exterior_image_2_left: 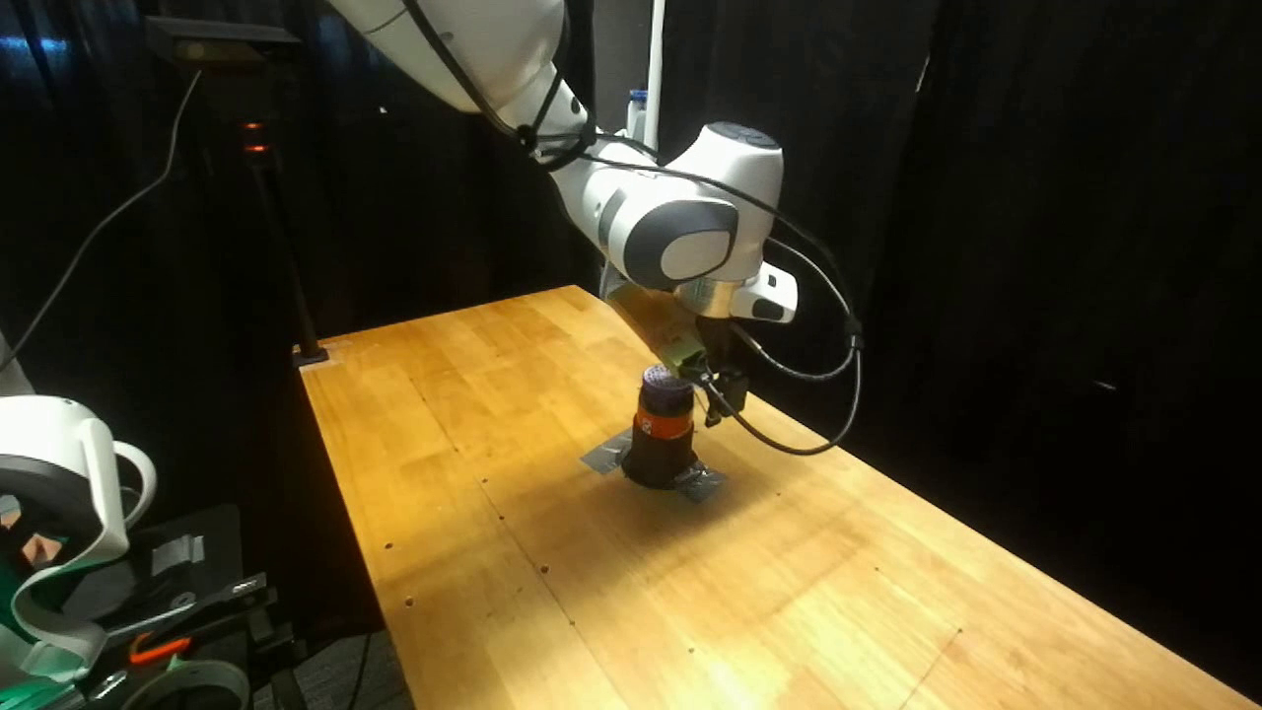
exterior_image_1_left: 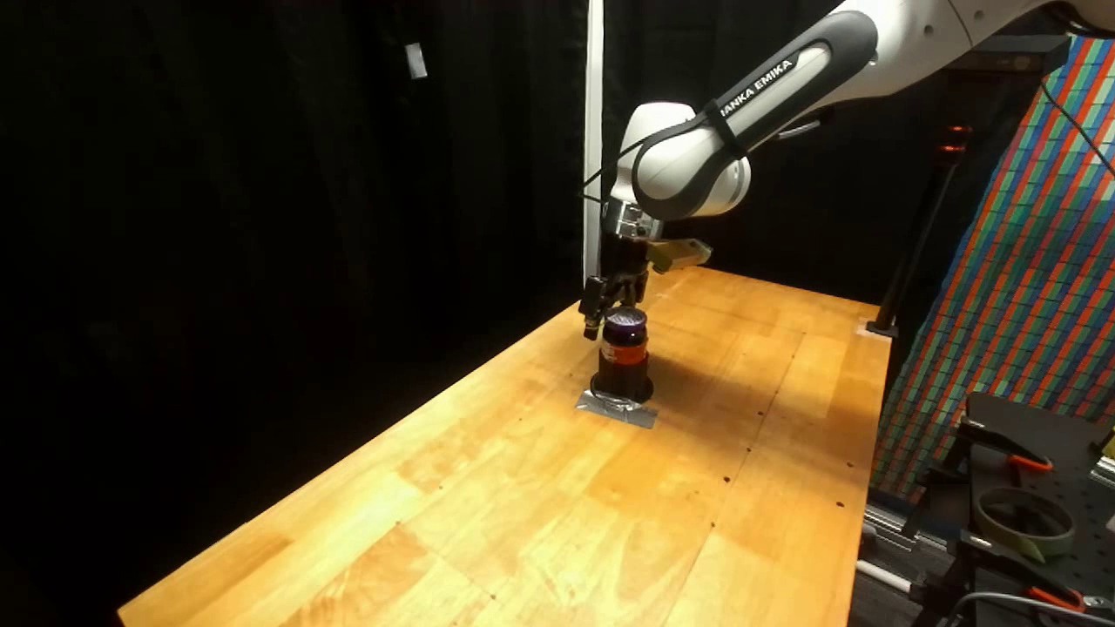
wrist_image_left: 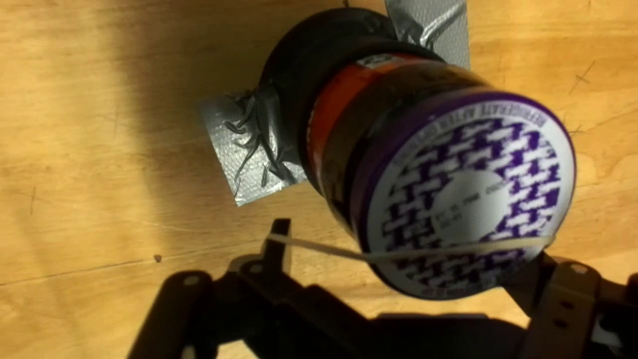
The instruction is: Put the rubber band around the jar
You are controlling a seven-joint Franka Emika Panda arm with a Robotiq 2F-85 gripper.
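Observation:
The jar (exterior_image_1_left: pixel 625 353) stands upright with a purple and white lid and an orange label, its lower part in a black base. It also shows in an exterior view (exterior_image_2_left: pixel 665 426) and, from above, in the wrist view (wrist_image_left: pixel 473 199). My gripper (wrist_image_left: pixel 411 240) is open, its fingers spread on either side of the lid's near part. A thin pale rubber band (wrist_image_left: pixel 324 249) is stretched between the two fingertips. It crosses over the lid and bends at the lid's edge; whether it presses on the jar I cannot tell. In both exterior views the band is too small to make out.
Silver tape (wrist_image_left: pixel 264 169) holds the black base (wrist_image_left: pixel 299 65) to the wooden table (exterior_image_1_left: pixel 523 522). The table's long edge runs close beyond the gripper in both exterior views. A black post (exterior_image_2_left: pixel 286 256) stands at a table corner. A cable loop (exterior_image_2_left: pixel 828 375) hangs beside the wrist.

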